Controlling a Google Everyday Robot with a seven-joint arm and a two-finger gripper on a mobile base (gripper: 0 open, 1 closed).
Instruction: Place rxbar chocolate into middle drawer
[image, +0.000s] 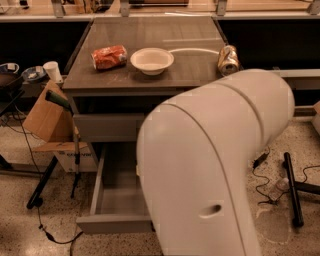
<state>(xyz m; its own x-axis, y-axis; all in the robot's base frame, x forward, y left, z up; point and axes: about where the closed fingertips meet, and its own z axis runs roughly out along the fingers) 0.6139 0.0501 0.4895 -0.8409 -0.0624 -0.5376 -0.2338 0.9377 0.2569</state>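
The middle drawer (112, 200) stands pulled open below the cabinet top, its grey tray inside showing only at the left. My white arm (215, 165) fills the middle and right of the view and covers most of the drawer. My gripper is hidden behind the arm, so it is not in view. The rxbar chocolate is hidden too; no black bar shows anywhere.
On the cabinet top (150, 70) lie an orange-red drink can (109, 56), a white bowl (152, 60) and a tan drink can (228, 59). A closed upper drawer front (107, 126) sits above the open one. A cardboard box (47, 117), stands and cables crowd the floor at the left; cables lie at the right.
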